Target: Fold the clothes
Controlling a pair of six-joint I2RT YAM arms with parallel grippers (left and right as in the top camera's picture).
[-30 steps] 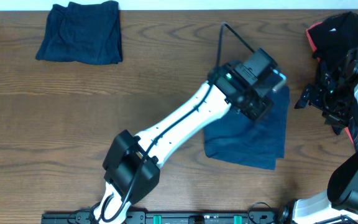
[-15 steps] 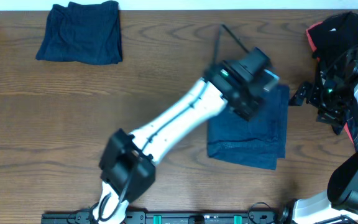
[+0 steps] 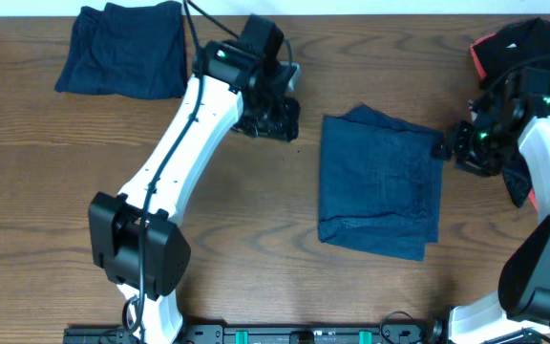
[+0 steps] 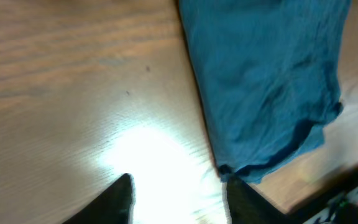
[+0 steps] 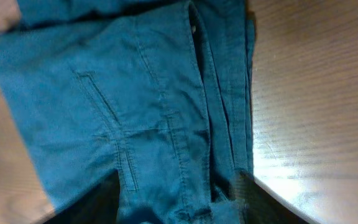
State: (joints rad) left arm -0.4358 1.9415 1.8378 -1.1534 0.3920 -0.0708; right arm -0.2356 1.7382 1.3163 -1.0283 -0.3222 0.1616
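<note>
Overhead, a folded navy garment [image 3: 380, 182] lies in the middle of the table [image 3: 256, 239]. My left gripper [image 3: 273, 117] hangs to its left with only bare wood between us, and my right gripper [image 3: 454, 145] sits at its right edge. A second navy one [image 3: 122, 50] lies folded at the far left. A black garment [image 3: 528, 43] with coral trim is heaped at the far right, close behind my right gripper.

Left wrist view adds what overhead hides: my left fingers [image 4: 120, 199] stand apart and empty over wood, with the garment's corner just beside them. Right wrist view shows pocket seams [image 5: 123, 140] and stacked folded edges. My right jaws are parted over that cloth; whether they pinch it I cannot tell.
</note>
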